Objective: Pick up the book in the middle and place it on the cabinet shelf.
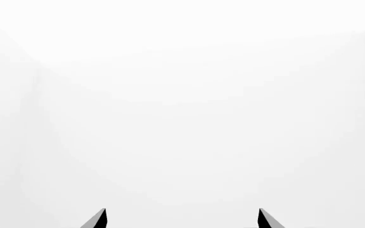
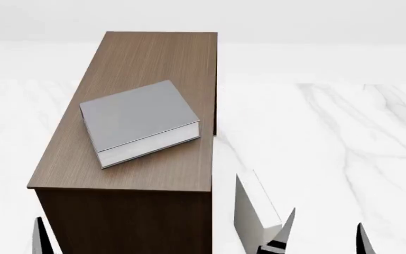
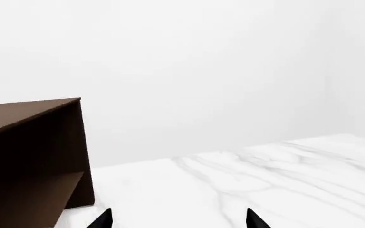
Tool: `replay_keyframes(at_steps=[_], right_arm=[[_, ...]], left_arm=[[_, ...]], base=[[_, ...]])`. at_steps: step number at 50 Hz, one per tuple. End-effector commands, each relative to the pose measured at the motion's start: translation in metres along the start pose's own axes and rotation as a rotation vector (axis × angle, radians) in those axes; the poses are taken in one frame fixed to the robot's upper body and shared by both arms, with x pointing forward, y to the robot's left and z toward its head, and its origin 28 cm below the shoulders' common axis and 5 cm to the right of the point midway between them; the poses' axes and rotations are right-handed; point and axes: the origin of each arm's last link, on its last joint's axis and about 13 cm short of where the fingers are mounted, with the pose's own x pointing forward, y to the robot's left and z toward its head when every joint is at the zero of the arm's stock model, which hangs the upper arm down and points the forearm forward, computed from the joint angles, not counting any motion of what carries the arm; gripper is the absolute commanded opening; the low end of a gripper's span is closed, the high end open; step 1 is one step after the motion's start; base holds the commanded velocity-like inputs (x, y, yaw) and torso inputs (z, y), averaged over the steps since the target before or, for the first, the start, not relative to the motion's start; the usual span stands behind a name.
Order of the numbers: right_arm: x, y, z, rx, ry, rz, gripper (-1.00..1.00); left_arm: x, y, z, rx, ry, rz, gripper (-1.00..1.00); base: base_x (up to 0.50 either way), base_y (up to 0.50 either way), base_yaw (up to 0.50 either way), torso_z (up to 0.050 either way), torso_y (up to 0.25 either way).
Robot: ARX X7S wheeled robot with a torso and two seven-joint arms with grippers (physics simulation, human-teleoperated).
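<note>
Book (image 2: 138, 114) is the thing I look for, and it lies flat on the long brown top of the cabinet shelf (image 2: 154, 53), nearer my end than the far end. It has a grey cover and white page edges, and it sits a bit turned, so one corner points toward the near right edge of the top. Nothing of mine touches it. The cabinet shelf stands on the left of a white marble floor (image 2: 344, 127) with thin grey lines in it. On the floor just to the right of the cabinet, close to me, a pale book (image 2: 254, 214) stands on its edge. My right gripper (image 2: 323, 233) is low at the near right, right next to that pale book, and its two dark fingers are spread apart with nothing between them. In my right wrist view I see the same spread tips (image 3: 105, 219) over the marble, with the dark side of the cabinet off to one side. My left gripper (image 1: 182, 218) is also spread wide and holds nothing, and my left wrist view shows only plain white past its tips. In the head view only one dark finger of it pokes up at the near left, beside the front of the cabinet.
</note>
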Motion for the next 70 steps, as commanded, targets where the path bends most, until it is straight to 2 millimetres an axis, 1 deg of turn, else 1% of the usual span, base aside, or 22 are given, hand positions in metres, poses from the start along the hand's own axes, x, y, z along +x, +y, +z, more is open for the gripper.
replay_keyframes(at_steps=[1, 4, 5, 8, 9, 14, 19, 20, 24, 25, 30, 31, 33, 36, 39, 40, 44, 45, 47, 50, 57, 70], right_arm=[[-0.016, -0.002, -0.004, 0.018, -0.160, 0.047, 1.00], [-0.014, -0.004, 0.002, 0.027, -0.214, 0.022, 1.00], [-0.012, -0.006, 0.009, 0.050, -0.251, 0.005, 1.00], [-0.008, -0.008, 0.016, 0.056, -0.323, -0.029, 1.00], [-0.004, -0.009, 0.023, 0.067, -0.354, -0.044, 1.00], [0.005, -0.014, 0.036, 0.082, -0.413, -0.091, 1.00], [0.015, -0.020, 0.052, 0.085, -0.493, -0.154, 1.00], [0.018, -0.022, 0.059, 0.088, -0.530, -0.179, 1.00], [0.023, -0.027, 0.074, 0.090, -0.618, -0.228, 1.00], [0.026, -0.030, 0.083, 0.105, -0.660, -0.251, 1.00], [0.032, -0.038, 0.105, 0.129, -0.744, -0.314, 1.00], [0.034, -0.042, 0.114, 0.142, -0.782, -0.337, 1.00], [0.034, -0.045, 0.125, 0.137, -0.837, -0.351, 1.00], [0.033, -0.050, 0.135, 0.153, -0.902, -0.378, 1.00], [0.032, -0.055, 0.147, 0.158, -0.963, -0.395, 1.00], [0.031, -0.058, 0.154, 0.157, -0.989, -0.408, 1.00], [0.030, -0.062, 0.165, 0.149, -1.042, -0.439, 1.00], [0.029, -0.063, 0.171, 0.154, -1.070, -0.449, 1.00], [0.027, -0.066, 0.178, 0.162, -1.091, -0.470, 1.00], [0.026, -0.067, 0.180, 0.163, -1.105, -0.475, 1.00], [0.025, -0.067, 0.180, 0.163, -1.112, -0.474, 1.00], [0.025, -0.066, 0.179, 0.174, -1.108, -0.473, 1.00]], left_arm=[[0.009, 0.006, 0.005, 0.032, -0.044, 0.039, 1.00], [0.014, 0.010, 0.007, 0.050, -0.068, 0.063, 1.00], [0.019, 0.014, 0.009, 0.065, -0.089, 0.085, 1.00], [0.028, 0.020, 0.014, 0.092, -0.128, 0.114, 1.00], [0.032, 0.023, 0.017, 0.109, -0.154, 0.131, 1.00], [0.042, 0.032, 0.025, 0.156, -0.218, 0.168, 1.00], [0.057, 0.046, 0.038, 0.218, -0.316, 0.221, 1.00], [0.062, 0.051, 0.043, 0.226, -0.338, 0.241, 1.00], [0.070, 0.061, 0.054, 0.257, -0.391, 0.283, 1.00], [0.072, 0.063, 0.056, 0.266, -0.406, 0.291, 1.00], [0.081, 0.074, 0.073, 0.327, -0.493, 0.314, 1.00], [0.083, 0.077, 0.078, 0.349, -0.516, 0.322, 1.00], [0.086, 0.082, 0.084, 0.381, -0.558, 0.326, 1.00], [0.090, 0.088, 0.091, 0.414, -0.585, 0.352, 1.00], [0.093, 0.097, 0.102, 0.459, -0.636, 0.383, 1.00], [0.094, 0.102, 0.109, 0.477, -0.663, 0.402, 1.00], [0.096, 0.108, 0.117, 0.509, -0.696, 0.431, 1.00], [0.096, 0.111, 0.121, 0.513, -0.710, 0.448, 1.00], [0.096, 0.113, 0.127, 0.528, -0.731, 0.454, 1.00], [0.095, 0.114, 0.131, 0.540, -0.754, 0.459, 1.00], [0.096, 0.120, 0.137, 0.568, -0.771, 0.486, 1.00], [0.096, 0.124, 0.137, 0.590, -0.776, 0.494, 1.00]], base=[[0.00, 0.00, 0.00, 0.000, 0.000], [0.00, 0.00, 0.00, 0.000, 0.000], [0.00, 0.00, 0.00, 0.000, 0.000], [0.00, 0.00, 0.00, 0.000, 0.000], [0.00, 0.00, 0.00, 0.000, 0.000], [0.00, 0.00, 0.00, 0.000, 0.000], [0.00, 0.00, 0.00, 0.000, 0.000], [0.00, 0.00, 0.00, 0.000, 0.000], [0.00, 0.00, 0.00, 0.000, 0.000], [0.00, 0.00, 0.00, 0.000, 0.000], [0.00, 0.00, 0.00, 0.000, 0.000], [0.00, 0.00, 0.00, 0.000, 0.000], [0.00, 0.00, 0.00, 0.000, 0.000], [0.00, 0.00, 0.00, 0.000, 0.000], [0.00, 0.00, 0.00, 0.000, 0.000], [0.00, 0.00, 0.00, 0.000, 0.000], [0.00, 0.00, 0.00, 0.000, 0.000], [0.00, 0.00, 0.00, 0.000, 0.000], [0.00, 0.00, 0.00, 0.000, 0.000], [0.00, 0.00, 0.00, 0.000, 0.000], [0.00, 0.00, 0.00, 0.000, 0.000], [0.00, 0.00, 0.00, 0.000, 0.000]])
